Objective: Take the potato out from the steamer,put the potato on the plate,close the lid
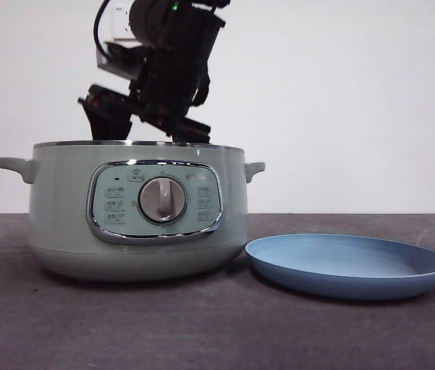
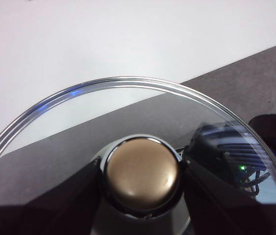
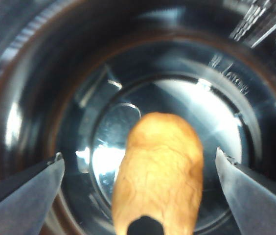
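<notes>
Potato (image 3: 158, 171) golden-brown, oval, inside steamer (image 1: 63, 223) | right claw (image 3: 140, 169) wide open astride | left claw (image 2: 142, 178) gripping lid (image 2: 128, 105) knob

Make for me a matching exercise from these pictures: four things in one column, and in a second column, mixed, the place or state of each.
1. potato
2. lid
3. plate
4. right gripper

a. empty, beside the steamer
b. held by its knob in the left gripper
c. open, one jaw on each side of the potato
d. lying inside the steamer

Pairs: 1-d, 2-b, 3-a, 4-c
</notes>
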